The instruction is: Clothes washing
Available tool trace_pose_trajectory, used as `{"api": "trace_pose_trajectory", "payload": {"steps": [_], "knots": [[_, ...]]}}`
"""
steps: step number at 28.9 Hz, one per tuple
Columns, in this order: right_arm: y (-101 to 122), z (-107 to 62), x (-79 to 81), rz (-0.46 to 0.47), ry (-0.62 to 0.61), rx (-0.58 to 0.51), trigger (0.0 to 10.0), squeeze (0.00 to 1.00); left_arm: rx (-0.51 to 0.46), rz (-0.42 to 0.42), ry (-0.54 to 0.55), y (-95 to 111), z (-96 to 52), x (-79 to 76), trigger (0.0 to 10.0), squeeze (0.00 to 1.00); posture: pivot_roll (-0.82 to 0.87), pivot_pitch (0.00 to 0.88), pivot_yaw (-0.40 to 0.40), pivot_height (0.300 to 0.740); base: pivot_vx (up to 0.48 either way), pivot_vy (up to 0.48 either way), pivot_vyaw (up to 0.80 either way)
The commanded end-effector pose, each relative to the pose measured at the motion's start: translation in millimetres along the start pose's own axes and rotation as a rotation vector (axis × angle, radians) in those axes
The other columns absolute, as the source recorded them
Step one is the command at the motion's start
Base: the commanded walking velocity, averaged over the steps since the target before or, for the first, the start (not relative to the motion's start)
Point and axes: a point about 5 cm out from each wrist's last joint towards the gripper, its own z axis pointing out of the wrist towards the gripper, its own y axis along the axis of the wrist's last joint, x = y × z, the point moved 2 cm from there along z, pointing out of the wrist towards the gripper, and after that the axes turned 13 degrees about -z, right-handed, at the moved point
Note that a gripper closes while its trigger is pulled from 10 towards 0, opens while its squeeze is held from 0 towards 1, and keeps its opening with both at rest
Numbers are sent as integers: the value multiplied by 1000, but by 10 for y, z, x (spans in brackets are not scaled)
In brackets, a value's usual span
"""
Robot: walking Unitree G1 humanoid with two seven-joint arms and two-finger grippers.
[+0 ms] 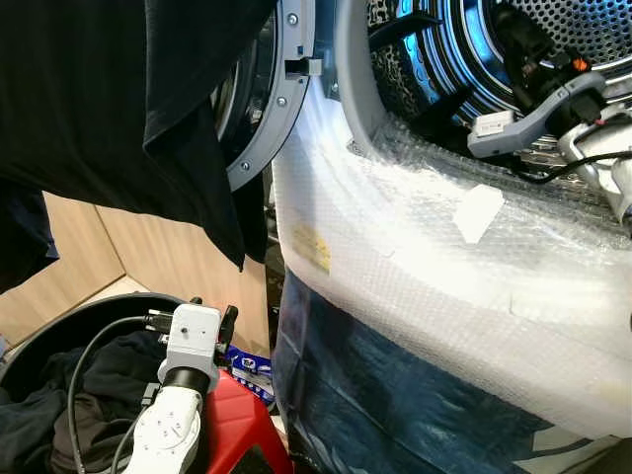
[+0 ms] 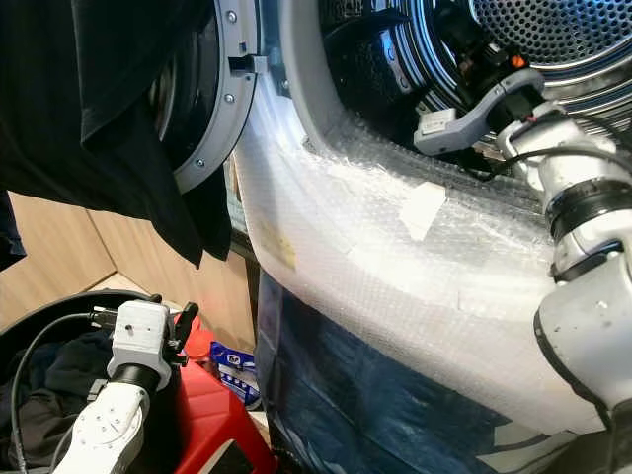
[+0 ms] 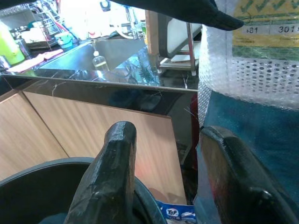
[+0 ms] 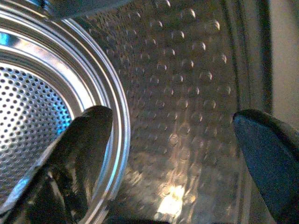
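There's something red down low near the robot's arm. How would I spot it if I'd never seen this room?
Start at the washing machine, its front wrapped in bubble wrap. Drop to the floor at its left, where a round black basket of dark clothes sits. The red container stands between basket and machine, just behind the left gripper, and it is the only bright red thing among black, blue and white.

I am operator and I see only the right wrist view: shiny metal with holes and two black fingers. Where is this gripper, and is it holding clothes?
Observer: The right gripper is inside the washer drum, open and empty.
Operator: Where are the clothes?
Observer: Dark clothes lie in a black basket on the floor at the robot's left.
Operator: And the left gripper?
Observer: The left gripper is low beside that basket, open, holding nothing.
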Motion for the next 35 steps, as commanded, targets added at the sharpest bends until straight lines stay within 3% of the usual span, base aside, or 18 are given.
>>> {"api": "trace_pose_trajectory", "payload": {"steps": [1, 7, 11, 18, 20, 21, 22, 23, 24, 25, 26, 27, 29, 31, 32, 33, 34, 35], "knots": [[-73, 17, -22, -65, -6, -27, 10000, 0, -28, 21, -5, 89, 13, -13, 10000, 0, 58, 0, -10, 740, 0, 0, 0], [-356, 94, -129, -194, -11, -3, 10000, 0, -33, 21, -7, 109, 30, -14, 10000, 0, 52, 0, -7, 740, 0, 0, 0], [-469, 87, -91, -277, 50, 2, 10000, 0, -30, 20, -10, 108, 35, -21, 10000, 0, 46, 0, -4, 740, 0, 0, 0], [-604, 35, 11, -181, 148, 83, 10000, 0, -28, 17, -17, 108, 43, -33, 10000, 0, 44, 0, -2, 740, 0, 0, 0], [-661, -5, 60, 107, 161, 204, 10000, 0, -27, 17, -18, 107, 41, -31, 10000, 0, 43, 0, 0, 740, 0, 0, 0], [-698, -22, 87, 308, 169, 290, 10000, 0, -27, 16, -17, 107, 41, -31, 10000, 0, 43, 0, 0, 740, 0, 0, 0], [-739, -42, 131, 663, 180, 417, 10000, 0, -26, 15, -15, 105, 43, -29, 10000, 0, 43, 0, 0, 740, 0, 0, 0], [-739, -42, 131, 663, 180, 417, 10000, 0, -26, 15, -15, 105, 43, -29, 10000, 0, 43, 0, 0, 740, 0, 0, 0], [-745, -46, 144, 802, 181, 455, 10000, 0, -26, 15, -14, 104, 41, -25, 10000, 0, 39, 0, 1, 740, 0, 0, 0], [-727, -55, 189, 1080, 195, 529, 10000, 0, -26, 14, -13, 104, 40, -22, 10000, 0, 39, 0, 1, 740, 0, 0, 0], [-703, -62, 219, 1273, 197, 569, 10000, 0, -26, 13, -12, 105, 40, -22, 10000, 0, 39, 0, 0, 740, 0, 0, 0], [-543, -47, 267, 1783, 231, 597, 10000, 0, -25, 11, -12, 103, 42, -24, 10000, 0, 37, 0, 3, 740, 0, 0, 0], [-404, 12, 209, 2195, 205, 546, 10000, 0, -23, 8, -11, 93, 41, -27, 10000, 0, 27, 0, 1, 740, 0, 0, 0], [-403, 33, 176, 2288, 166, 527, 10000, 0, -22, 4, -11, 90, 38, -33, 10000, 0, 27, 0, 1, 740, 0, 0, 0], [-412, 51, 141, 2379, 123, 498, 10000, 0, -22, 3, -12, 87, 36, -40, 10000, 0, 23, 0, -1, 740, 0, 0, 0], [-408, 82, 74, 2510, 61, 418, 10000, 0, -21, 1, -12, 83, 35, -49, 10000, 0, 23, 0, -1, 740, 0, 0, 0], [-400, 96, 42, 2556, 39, 374, 10000, 0, -20, 0, -13, 82, 32, -51, 10000, 0, 17, 0, 1, 740, 0, 0, 0], [-373, 123, -47, 2638, -19, 240, 10000, 0, -19, -3, -13, 79, 30, -59, 10000, 0, 15, 0, 0, 740, 0, 0, 0]]}}
